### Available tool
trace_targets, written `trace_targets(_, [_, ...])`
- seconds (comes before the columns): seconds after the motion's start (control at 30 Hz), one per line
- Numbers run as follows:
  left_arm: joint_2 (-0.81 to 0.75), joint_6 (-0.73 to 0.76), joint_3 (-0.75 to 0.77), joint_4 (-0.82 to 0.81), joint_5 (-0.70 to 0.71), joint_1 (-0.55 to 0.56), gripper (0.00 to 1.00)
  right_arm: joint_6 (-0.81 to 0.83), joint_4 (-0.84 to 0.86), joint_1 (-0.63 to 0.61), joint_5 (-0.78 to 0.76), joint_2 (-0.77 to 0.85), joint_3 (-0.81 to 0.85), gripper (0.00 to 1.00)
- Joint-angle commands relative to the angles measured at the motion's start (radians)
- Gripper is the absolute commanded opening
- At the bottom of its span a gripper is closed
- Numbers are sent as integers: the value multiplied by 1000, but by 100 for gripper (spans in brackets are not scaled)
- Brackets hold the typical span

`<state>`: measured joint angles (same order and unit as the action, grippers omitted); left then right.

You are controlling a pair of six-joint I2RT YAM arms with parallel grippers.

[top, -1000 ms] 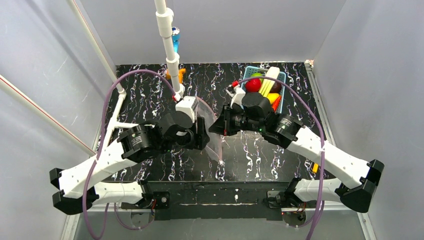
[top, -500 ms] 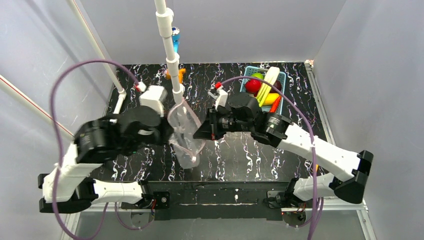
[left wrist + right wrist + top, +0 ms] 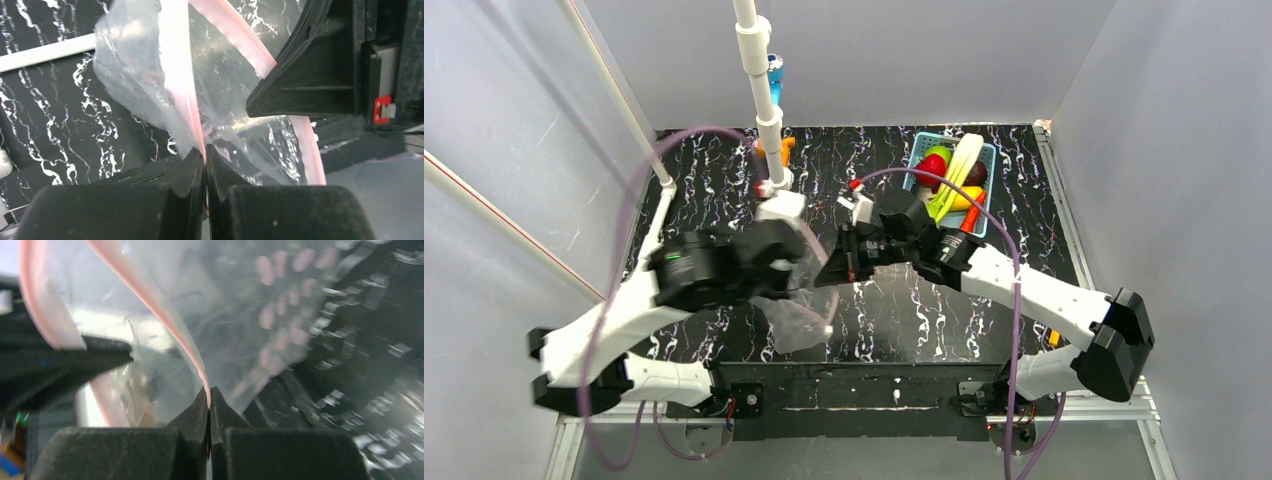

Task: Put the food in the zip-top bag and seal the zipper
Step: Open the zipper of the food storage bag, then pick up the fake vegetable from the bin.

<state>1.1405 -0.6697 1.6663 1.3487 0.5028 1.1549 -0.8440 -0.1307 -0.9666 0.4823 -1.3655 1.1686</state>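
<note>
The clear zip-top bag (image 3: 802, 300) with pink dots hangs between my two grippers above the table's near middle. My left gripper (image 3: 796, 272) is shut on the bag's pink zipper strip (image 3: 182, 85), pinched between its fingertips in the left wrist view (image 3: 205, 150). My right gripper (image 3: 829, 272) is shut on the opposite zipper edge (image 3: 170, 322), as the right wrist view shows (image 3: 209, 392). The bag's mouth gapes open between them. The food (image 3: 951, 180), a white-green leek, red tomato, yellow, green and maroon pieces, lies in the blue basket (image 3: 989, 155) at the back right.
A white pipe post (image 3: 760, 80) with an orange fitting stands at the back centre, with a blue object behind it. White rails run along the left wall. Grey walls enclose the black marbled table (image 3: 904, 310).
Both grippers have drawn the bag's mouth apart. The left arm swung out left and came back toward centre; the right gripper moved left. The bag now hangs lower and nearer.
</note>
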Motion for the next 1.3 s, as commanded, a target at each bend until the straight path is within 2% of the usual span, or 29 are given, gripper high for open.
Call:
trace_targets(0.0, [81,17,-166,-243,-1,-17,0,174,-218,32,-218,96,-91,2])
trace_targets(0.1, [73,43,-297,-444,-115,-54,0,229,-342,44,-345,136,-120,5])
trace_targets(0.17, [83,35,-334,-494,-138,-69,0,249,-364,53,-380,168,-146,14])
trace_targets(0.33, [93,30,-339,-495,-131,-82,0,288,-405,67,-423,237,-152,34])
trace_targets(0.7, [33,-4,-406,-527,-150,-132,0,345,-464,145,-485,347,8,69])
trace_targets(0.8, [35,-7,-406,-524,-155,-136,0,336,-456,224,-536,384,24,73])
trace_targets(0.87, [34,-9,-406,-525,-160,-136,0,311,-445,289,-579,402,16,81])
trace_targets(0.97, [30,-8,-406,-526,-164,-136,0,287,-424,369,-565,410,-6,81])
trace_targets(1.1, [25,-10,-413,-538,-176,-136,0,205,-325,633,-373,342,-73,83])
trace_targets(1.27, [36,-8,-414,-557,-198,-136,0,164,-274,793,-203,154,-57,85])
